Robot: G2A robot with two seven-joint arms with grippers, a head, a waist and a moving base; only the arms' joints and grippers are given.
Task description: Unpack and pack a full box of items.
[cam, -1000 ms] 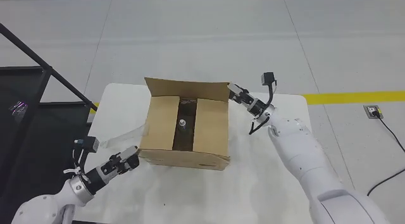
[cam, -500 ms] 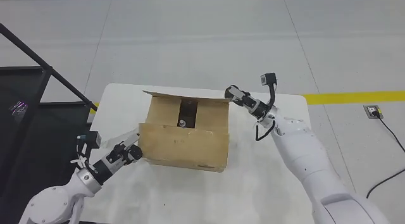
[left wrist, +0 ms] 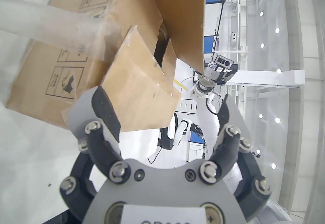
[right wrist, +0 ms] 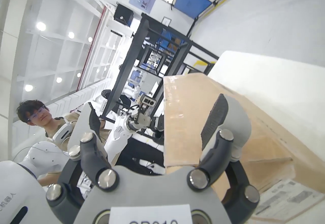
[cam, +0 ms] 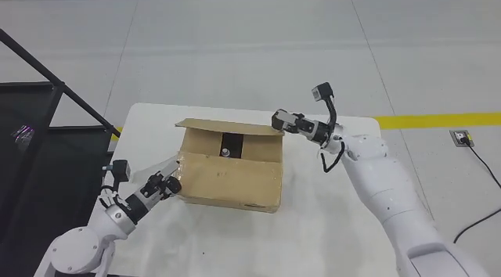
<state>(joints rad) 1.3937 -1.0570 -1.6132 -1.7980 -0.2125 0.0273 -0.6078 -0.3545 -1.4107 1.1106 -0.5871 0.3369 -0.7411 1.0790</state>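
Bright overhead lighting, wrist views warped (fisheye), soft shadows

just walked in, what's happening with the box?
Both arms are at the flaps of a cardboard box on the white table. The left gripper is open at the near left corner, a flap edge between its fingers. The right gripper is open astride the far flap's right corner. The top is partly open; a bottle shows inside.

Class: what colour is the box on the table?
Brown cardboard: the box has black printed symbols on its side, clearest in the left wrist view.
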